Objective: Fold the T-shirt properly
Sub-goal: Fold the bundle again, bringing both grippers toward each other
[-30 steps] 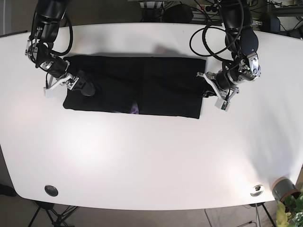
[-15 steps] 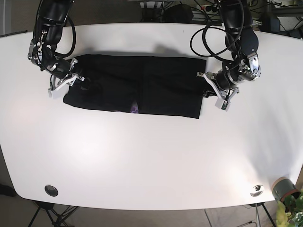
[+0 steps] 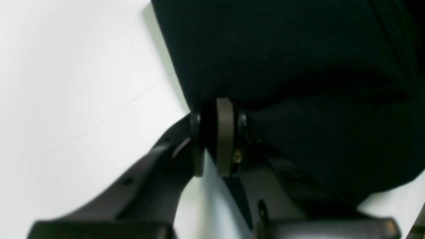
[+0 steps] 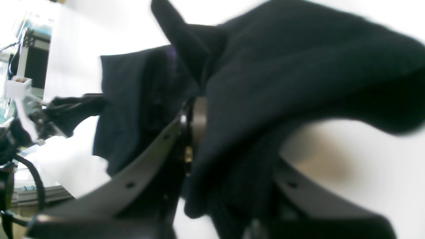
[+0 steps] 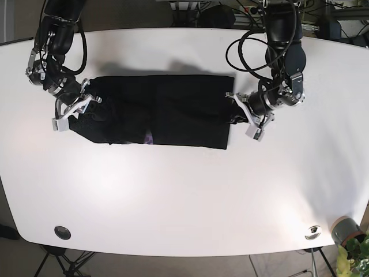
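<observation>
The black T-shirt (image 5: 158,109) lies as a long folded band across the back half of the white table (image 5: 184,190). My left gripper (image 5: 244,115), on the base view's right, is shut on the shirt's right end. In the left wrist view the left gripper (image 3: 212,132) pinches the edge of the shirt (image 3: 298,66) just above the table. My right gripper (image 5: 72,107), on the base view's left, is shut on the shirt's left end. In the right wrist view the right gripper (image 4: 194,119) holds a bunched fold of the shirt (image 4: 298,66) lifted off the table.
A black round grommet (image 5: 62,232) sits near the front left edge and a silver one (image 5: 313,232) near the front right. A potted plant (image 5: 349,236) stands off the front right corner. Cables and equipment (image 5: 230,8) lie behind the table.
Both grippers have shifted toward the base view's left, carrying the shirt with them. The shirt's right end has moved inward and its left end is lifted and bunched.
</observation>
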